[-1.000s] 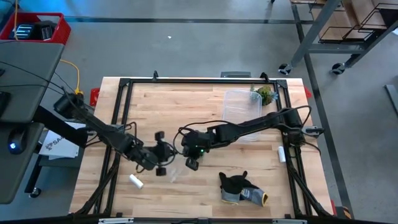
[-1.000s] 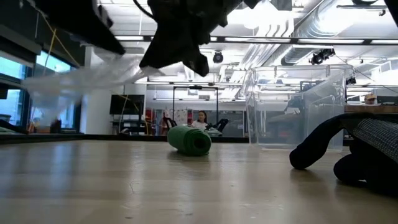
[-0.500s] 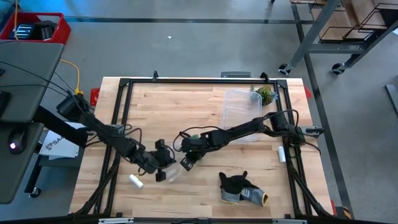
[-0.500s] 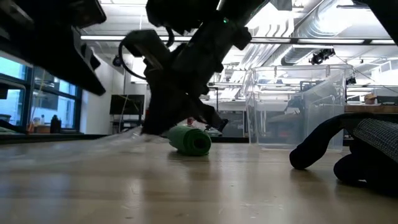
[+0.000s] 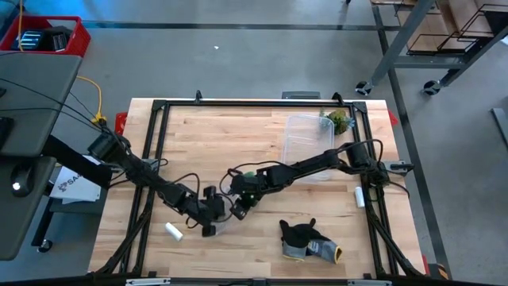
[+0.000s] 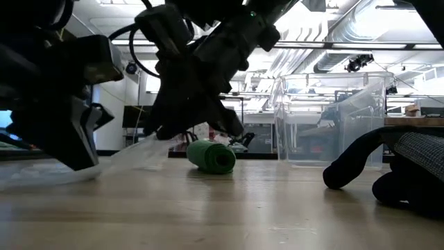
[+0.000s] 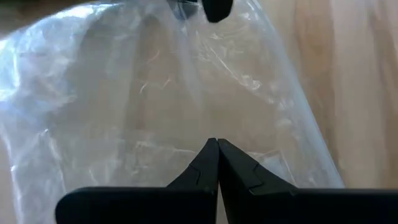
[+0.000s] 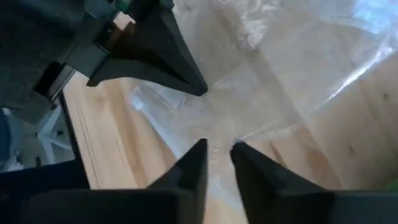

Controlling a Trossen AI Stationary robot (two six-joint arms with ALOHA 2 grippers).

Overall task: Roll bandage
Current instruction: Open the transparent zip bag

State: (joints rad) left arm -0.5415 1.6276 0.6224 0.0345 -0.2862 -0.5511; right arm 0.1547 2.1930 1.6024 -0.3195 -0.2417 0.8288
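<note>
My left gripper is pinched shut on a clear plastic bag low at the table's front. My right gripper has its fingers slightly apart at the same film; whether it grips it I can't quite tell. The bandage lies as a small green roll on the wood just beyond the bag. I judge it light, soft and squashy, likely to unwind, so I'd take it across its round sides.
</note>
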